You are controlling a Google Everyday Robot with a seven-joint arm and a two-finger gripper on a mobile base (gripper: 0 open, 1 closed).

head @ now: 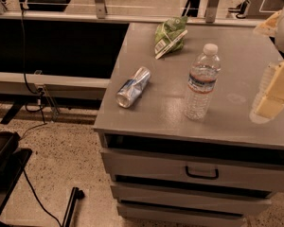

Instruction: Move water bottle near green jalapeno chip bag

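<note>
The water bottle (201, 81) stands upright on the grey cabinet top (146, 112), right of centre; it is clear plastic with a white cap and a blue, white and red label band. The green jalapeno chip bag (170, 35) lies wrinkled near the back edge of the top, behind and left of the bottle. My gripper (273, 94) hangs at the right edge of the view, above the top, to the right of the bottle and apart from it. It holds nothing that I can see.
A silver-blue metal can (133, 87) lies on its side on the left part of the top. The cabinet has drawers (199, 171) below. A railing (99, 4) runs behind it. Cables (28, 79) and a dark chair (2, 160) are on the left.
</note>
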